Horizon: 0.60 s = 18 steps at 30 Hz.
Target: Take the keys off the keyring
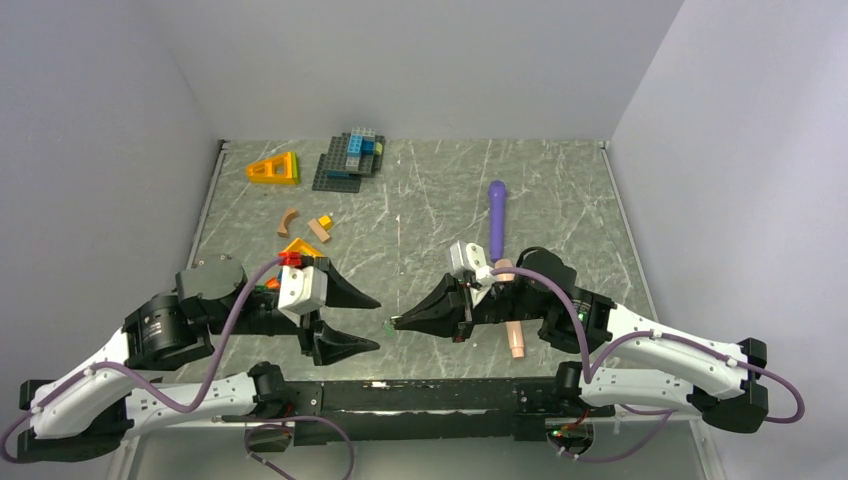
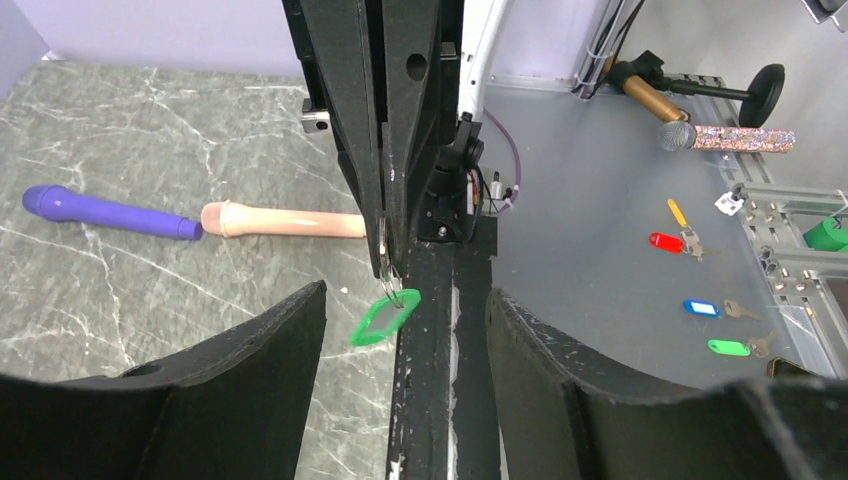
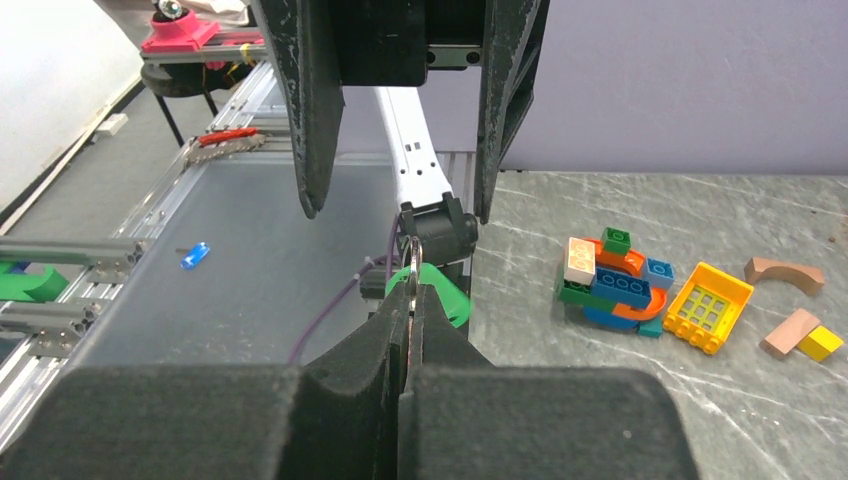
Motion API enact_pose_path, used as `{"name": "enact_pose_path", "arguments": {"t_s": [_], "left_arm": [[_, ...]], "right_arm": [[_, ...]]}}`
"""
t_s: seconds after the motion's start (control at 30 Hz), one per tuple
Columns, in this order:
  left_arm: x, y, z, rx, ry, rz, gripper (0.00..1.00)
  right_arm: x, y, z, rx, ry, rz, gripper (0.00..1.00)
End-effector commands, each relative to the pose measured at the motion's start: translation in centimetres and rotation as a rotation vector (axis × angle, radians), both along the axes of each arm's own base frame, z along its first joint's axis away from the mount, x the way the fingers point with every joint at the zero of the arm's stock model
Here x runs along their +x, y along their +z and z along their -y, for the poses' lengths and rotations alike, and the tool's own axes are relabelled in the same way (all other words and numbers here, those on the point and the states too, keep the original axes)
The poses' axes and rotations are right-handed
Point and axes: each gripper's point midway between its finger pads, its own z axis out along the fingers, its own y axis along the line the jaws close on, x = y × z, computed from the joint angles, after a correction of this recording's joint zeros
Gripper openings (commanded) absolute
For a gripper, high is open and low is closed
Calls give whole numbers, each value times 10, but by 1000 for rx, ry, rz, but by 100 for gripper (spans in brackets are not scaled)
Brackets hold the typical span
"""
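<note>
Right tool [image 1: 402, 321] is clamped shut on the keyring [image 3: 412, 258], pointing left, at mid-width just inside the table's [image 1: 560, 190] near edge. It looks to be held clear of the surface.

The green key [image 2: 383, 318] tag dangles free under the ring. I can't make out the brass key in any view; it may be hidden in the pinch.

Left tool [image 1: 380, 324] is spread wide and empty. It faces the right one, with the ring just off its fingertips.

Handling, my read:
- Everything is very light, so weight isn't the problem.
- The ring is stiff sprung wire, thin and slick. It will tend to rotate in the pinch.
- The green tag looks plastic and flat, which makes it the best place to grab. I'd take it across the flat faces, near the ring end.
- The tag swings freely, so I'd close on it slowly or it gets pushed away.
- The key has to be worked round the coil. A straight pull would likely just drag the ring out of the right tool.

The toy bricks [image 3: 610, 280] on the far left are not involved.
</note>
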Motion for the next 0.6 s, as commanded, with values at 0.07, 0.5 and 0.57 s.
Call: {"name": "enact_pose_path", "arguments": {"t_s": [0.07,0.5,0.57], "left_arm": [[4,-7,12,18,-10,3,59],[16,-14,23,53,39,-35,26],[17,-13,22,49,45,-31,22]], "right_arm": [[-3,17,4,56,9,22,0],[-2,17,3,56,6,27,0],[-2,19,3,59,5,29,0]]}}
